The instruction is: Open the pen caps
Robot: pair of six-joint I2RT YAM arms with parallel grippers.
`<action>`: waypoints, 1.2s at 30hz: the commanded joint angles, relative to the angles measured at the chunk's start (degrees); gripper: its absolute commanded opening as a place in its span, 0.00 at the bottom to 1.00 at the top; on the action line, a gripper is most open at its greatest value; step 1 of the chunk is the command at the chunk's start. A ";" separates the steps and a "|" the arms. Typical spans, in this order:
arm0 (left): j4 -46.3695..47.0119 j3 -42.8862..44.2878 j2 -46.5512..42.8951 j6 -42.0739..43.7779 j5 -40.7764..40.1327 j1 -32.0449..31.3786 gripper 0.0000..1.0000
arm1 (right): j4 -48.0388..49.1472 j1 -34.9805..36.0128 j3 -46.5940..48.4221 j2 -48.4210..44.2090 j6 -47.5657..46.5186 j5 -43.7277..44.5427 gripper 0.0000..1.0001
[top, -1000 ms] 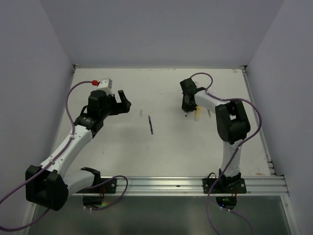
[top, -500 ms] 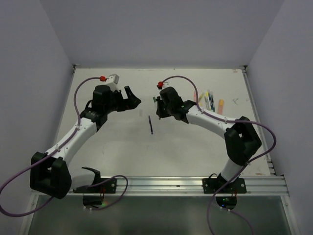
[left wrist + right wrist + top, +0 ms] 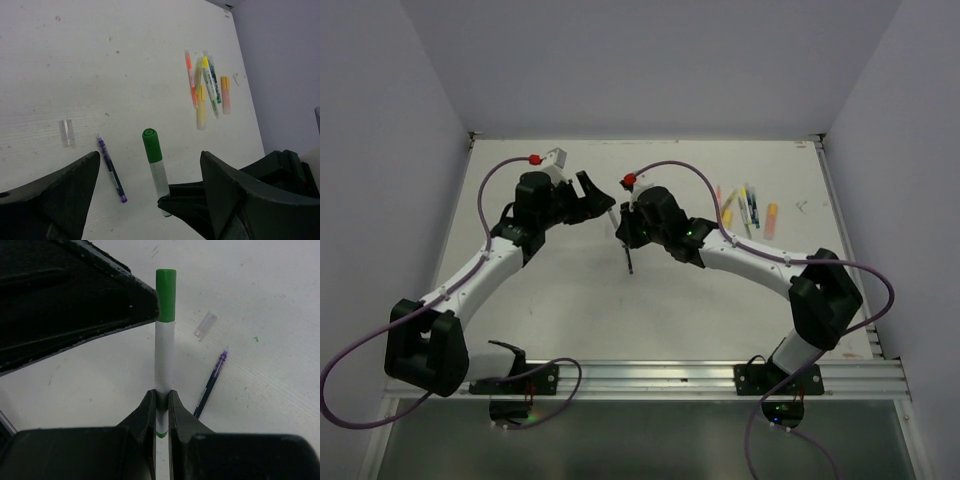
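Presenting the pen [image 3: 164, 355]: right gripper [image 3: 161, 396] clamps its white barrel, green cap [image 3: 151, 145] between the spread jaws of the left gripper [image 3: 149, 165] (nothing gripped yet). Next, close on the cap, pull axially

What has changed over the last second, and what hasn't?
The right hand, shut on a white pen with a green cap, swung left from the pile of coloured pens toward the centre. The left hand moved right to meet it; its open fingers now flank the green cap without gripping. Unmoved: the thin purple pen, the pile.
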 commanded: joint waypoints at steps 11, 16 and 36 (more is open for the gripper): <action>3.70 2.28 2.93 -2.92 -0.63 -0.52 0.68 | 6.27 1.65 -1.38 -3.66 -1.07 -3.01 0.00; 4.32 2.37 3.37 -3.36 -0.63 -0.70 0.56 | 7.06 1.83 -1.56 -3.66 -0.81 -3.71 0.00; 4.32 2.19 1.62 -1.96 -0.45 -1.67 0.00 | 9.52 2.53 -2.61 -5.42 0.78 -4.95 0.47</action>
